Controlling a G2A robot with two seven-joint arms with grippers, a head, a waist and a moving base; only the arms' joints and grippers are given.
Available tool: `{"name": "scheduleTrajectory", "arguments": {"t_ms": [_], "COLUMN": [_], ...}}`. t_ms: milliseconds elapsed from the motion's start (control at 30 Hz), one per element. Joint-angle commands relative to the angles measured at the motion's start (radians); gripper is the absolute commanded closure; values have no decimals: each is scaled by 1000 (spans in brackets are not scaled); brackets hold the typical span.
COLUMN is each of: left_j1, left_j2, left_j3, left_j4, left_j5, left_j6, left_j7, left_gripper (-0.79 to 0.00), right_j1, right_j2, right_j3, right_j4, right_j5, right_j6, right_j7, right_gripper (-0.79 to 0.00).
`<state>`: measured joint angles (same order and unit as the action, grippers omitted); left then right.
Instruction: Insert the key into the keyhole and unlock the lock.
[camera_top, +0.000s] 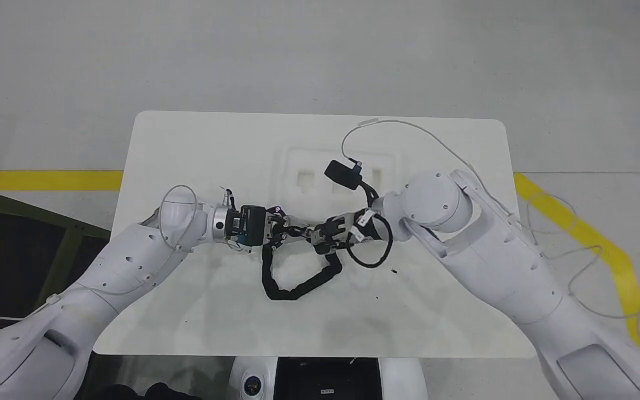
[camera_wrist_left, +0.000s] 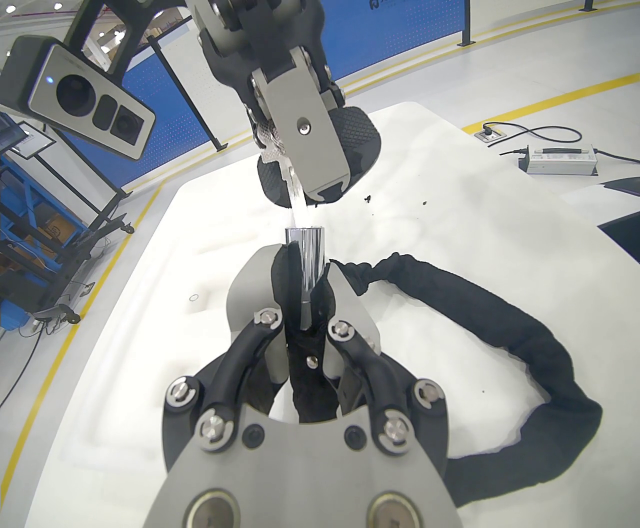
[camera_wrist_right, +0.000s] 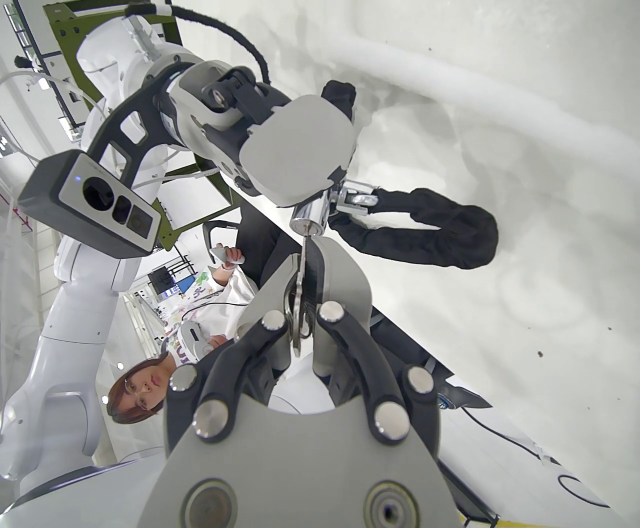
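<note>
The left claw (camera_wrist_left: 305, 272) is closed on the shiny barrel of the lock (camera_wrist_left: 306, 252) and holds it clear of the table (camera_top: 200, 150), near the table's middle. The keyhole (camera_wrist_right: 309, 229) end faces the right claw (camera_wrist_right: 304, 267). The right claw is pinched flat on the head of the key (camera_wrist_right: 299, 292), and the blade sticks out past its tips straight toward the lock. The two claws meet nose to nose, and the key's long axis looks nearly in line with the barrel's. The key tip sits right at the face of the barrel, touching it or just short, and I cannot tell whether it has entered the slot. As I judge it, the coming move turns on that line-up: the blade must match the slot's angle and run straight along the barrel before any twist. The right wrist view shows the keyhole face with the blade edge-on against it. The left wrist view hides that face but shows the blade's flat side meeting the barrel's end. The top view shows the black-sleeved chain (camera_top: 295, 283) looping from the lock onto the table on the robot's side.
</note>
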<state>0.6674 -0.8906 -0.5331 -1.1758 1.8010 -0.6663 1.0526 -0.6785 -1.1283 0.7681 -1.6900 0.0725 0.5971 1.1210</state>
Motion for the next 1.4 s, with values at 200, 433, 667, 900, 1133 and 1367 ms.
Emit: {"name": "scheduleTrajectory", "arguments": {"t_ms": [200, 433, 667, 900, 1133, 1367], "left_j1": [0, 0, 0, 0, 0, 0], "left_j2": [0, 0, 0, 0, 0, 0], "left_j3": [0, 0, 0, 0, 0, 0], "left_j4": [0, 0, 0, 0, 0, 0], "left_j5": [0, 0, 0, 0, 0, 0], "left_j6": [0, 0, 0, 0, 0, 0], "left_j7": [0, 0, 0, 0, 0, 0], "left_gripper": [0, 0, 0, 0, 0, 0], "right_j1": [6, 13, 8, -14, -64, -111], "right_j2": [-5, -7, -4, 10, 39, 64], "right_j3": [-15, -18, -8, 22, 69, 107], "right_j4": [-1, 11, 5, -34, -109, -166], "right_j5": [2, 5, 8, 2, -36, -54], "right_j6": [9, 9, 9, 14, 41, 38], "right_j7": [-5, -11, -11, 6, 46, 64], "right_gripper": [0, -182, -360, -363, -363, -348]}}
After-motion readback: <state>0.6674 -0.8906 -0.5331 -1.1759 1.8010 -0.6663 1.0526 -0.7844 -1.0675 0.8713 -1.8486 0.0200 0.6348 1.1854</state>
